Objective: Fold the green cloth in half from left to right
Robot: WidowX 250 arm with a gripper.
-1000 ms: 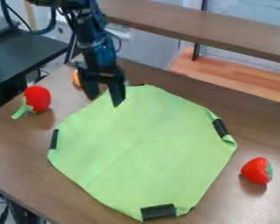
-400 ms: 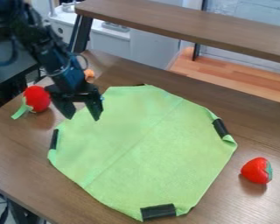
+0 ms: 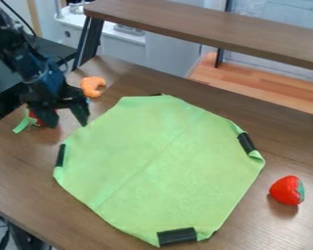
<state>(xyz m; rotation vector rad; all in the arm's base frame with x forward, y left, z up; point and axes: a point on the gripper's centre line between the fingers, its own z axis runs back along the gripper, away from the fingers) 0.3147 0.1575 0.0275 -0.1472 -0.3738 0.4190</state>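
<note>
The black gripper (image 3: 69, 123) hangs over the left part of the table, just off the upper left edge of the green cloth (image 3: 162, 166). Its two fingers are spread apart, and I see nothing between them. Behind the left finger, a red object with a green strip (image 3: 22, 123) is mostly hidden. An orange curved piece (image 3: 92, 86) lies just behind the gripper. The cloth is spread out, its corners folded in, with black patches at several edges. On the right of the table rests a red strawberry-like toy (image 3: 286, 190) with a green top.
A raised brown shelf (image 3: 205, 33) runs along the back of the brown table (image 3: 28, 180). A dark table (image 3: 51, 49) stands at the upper left behind the arm, and a lighter wooden surface (image 3: 257, 85) lies beyond the far edge.
My gripper has moved left and somewhat down from above the cloth, its fingers still apart. It now covers most of the red object at left, while the orange piece has come into full view.
</note>
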